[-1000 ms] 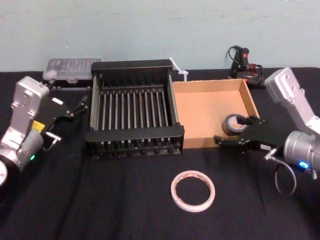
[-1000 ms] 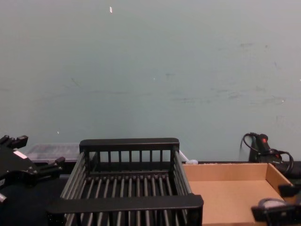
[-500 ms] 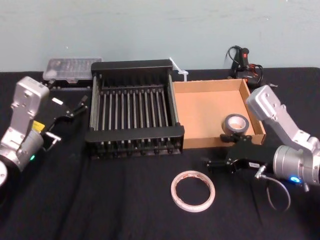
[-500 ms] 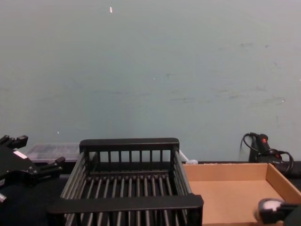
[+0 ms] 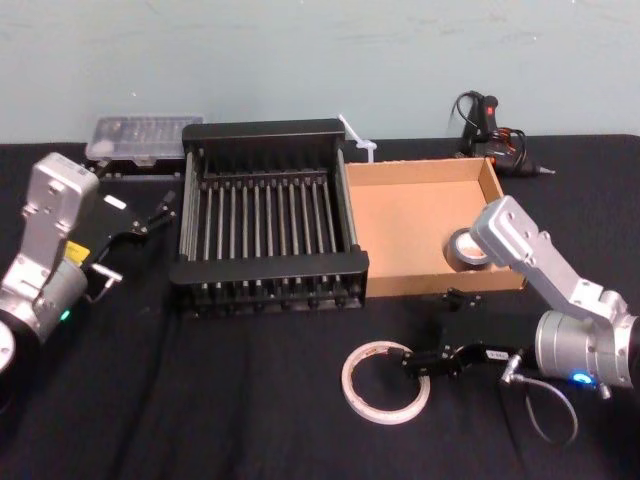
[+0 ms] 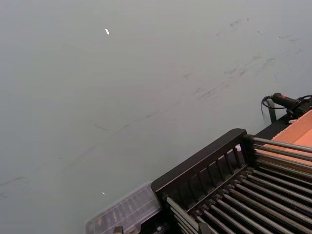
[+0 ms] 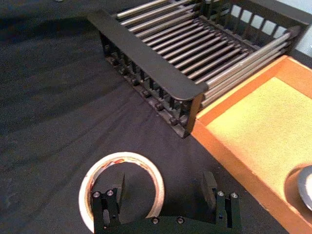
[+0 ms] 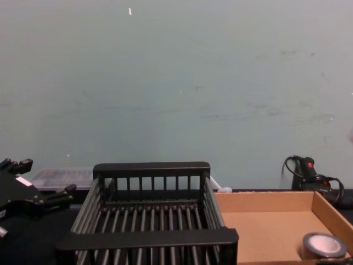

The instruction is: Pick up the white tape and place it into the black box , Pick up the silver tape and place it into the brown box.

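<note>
Nearest the robot, the white tape (image 5: 380, 417) lay flat on the black cloth, in front of the gap between the two boxes. The right gripper (image 5: 412, 362) hovered low at the ring's right side. The step in hand looked like the grasp on that ring. To do it well, the gripper would likely need to drop until one finger sat inside the hole and the other outside the band, then close on the thin wall without sliding the ring away. In the right wrist view its fingers (image 7: 208, 185) were spread wide and held nothing, one poised over the ring's opening and the other outside the band on the brown-box side. I could not tell whether either touched the tape. Farther on stood the black box (image 5: 265, 130), with nothing in it, and beside it the brown box (image 5: 420, 170), with the silver tape (image 5: 466, 248) on its floor near the right wall. The left gripper (image 5: 150, 215) sat parked to the left of the black box, fingers apart and holding nothing.
</note>
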`<state>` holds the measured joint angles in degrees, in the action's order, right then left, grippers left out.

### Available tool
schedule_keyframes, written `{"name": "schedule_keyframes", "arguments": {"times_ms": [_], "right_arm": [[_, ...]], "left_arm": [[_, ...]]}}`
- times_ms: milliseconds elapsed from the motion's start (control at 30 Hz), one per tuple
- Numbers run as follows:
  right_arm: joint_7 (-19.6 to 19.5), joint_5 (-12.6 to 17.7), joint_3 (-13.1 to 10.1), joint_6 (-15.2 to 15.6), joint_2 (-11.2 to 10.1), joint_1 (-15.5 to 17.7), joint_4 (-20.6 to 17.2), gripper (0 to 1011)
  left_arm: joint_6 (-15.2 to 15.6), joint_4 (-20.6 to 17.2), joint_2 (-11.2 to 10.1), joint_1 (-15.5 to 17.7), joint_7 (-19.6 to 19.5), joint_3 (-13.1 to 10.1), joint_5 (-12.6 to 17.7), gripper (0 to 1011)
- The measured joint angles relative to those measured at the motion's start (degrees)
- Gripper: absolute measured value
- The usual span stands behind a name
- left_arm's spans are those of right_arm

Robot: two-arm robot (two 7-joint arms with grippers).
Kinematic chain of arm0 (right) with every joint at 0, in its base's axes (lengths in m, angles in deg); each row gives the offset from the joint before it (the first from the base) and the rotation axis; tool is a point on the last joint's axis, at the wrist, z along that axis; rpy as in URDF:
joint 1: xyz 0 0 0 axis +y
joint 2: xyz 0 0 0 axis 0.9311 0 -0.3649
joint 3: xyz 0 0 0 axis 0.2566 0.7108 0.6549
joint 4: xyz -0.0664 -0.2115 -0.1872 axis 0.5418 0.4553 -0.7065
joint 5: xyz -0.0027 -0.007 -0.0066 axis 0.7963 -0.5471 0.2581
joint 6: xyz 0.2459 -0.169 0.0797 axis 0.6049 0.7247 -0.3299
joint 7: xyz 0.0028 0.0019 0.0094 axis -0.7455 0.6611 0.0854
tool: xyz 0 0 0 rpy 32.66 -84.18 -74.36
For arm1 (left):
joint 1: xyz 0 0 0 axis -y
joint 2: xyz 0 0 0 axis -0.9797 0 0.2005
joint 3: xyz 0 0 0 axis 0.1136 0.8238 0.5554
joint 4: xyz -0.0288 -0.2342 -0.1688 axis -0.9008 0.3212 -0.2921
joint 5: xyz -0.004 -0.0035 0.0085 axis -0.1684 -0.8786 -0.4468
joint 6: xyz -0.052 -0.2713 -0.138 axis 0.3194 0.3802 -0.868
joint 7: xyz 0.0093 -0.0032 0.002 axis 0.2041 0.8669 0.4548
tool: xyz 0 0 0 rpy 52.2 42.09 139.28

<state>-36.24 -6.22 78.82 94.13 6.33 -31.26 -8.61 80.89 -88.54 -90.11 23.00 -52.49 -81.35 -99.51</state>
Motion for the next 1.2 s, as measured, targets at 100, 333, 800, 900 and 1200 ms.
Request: {"name": "schedule_keyframes", "arguments": {"times_ms": [100,333,800,900,1200], "right_arm": [[0.35,-0.16,0.70,-0.16,-0.23,-0.22,0.00,1002],[1.10,-0.46,1.87,-0.43,-0.79,-0.58,-0.06,1002],[2.52,-0.84,4.18,-0.32,-0.96,-1.75,1.17,1002],[2.58,-0.84,4.58,-0.13,-0.70,-2.09,1.84,1002],[2.63,-0.90,5.42,0.35,0.00,-2.91,3.37,1002]], "left_arm": [[0.00,0.00,0.00,0.00,0.00,0.00,0.00,1001],[0.00,0.00,0.00,0.00,0.00,0.00,0.00,1001],[0.00,0.00,0.00,0.00,0.00,0.00,0.00,1001],[0.00,0.00,0.00,0.00,0.00,0.00,0.00,1001],[0.00,0.00,0.00,0.00,0.00,0.00,0.00,1001]]}}
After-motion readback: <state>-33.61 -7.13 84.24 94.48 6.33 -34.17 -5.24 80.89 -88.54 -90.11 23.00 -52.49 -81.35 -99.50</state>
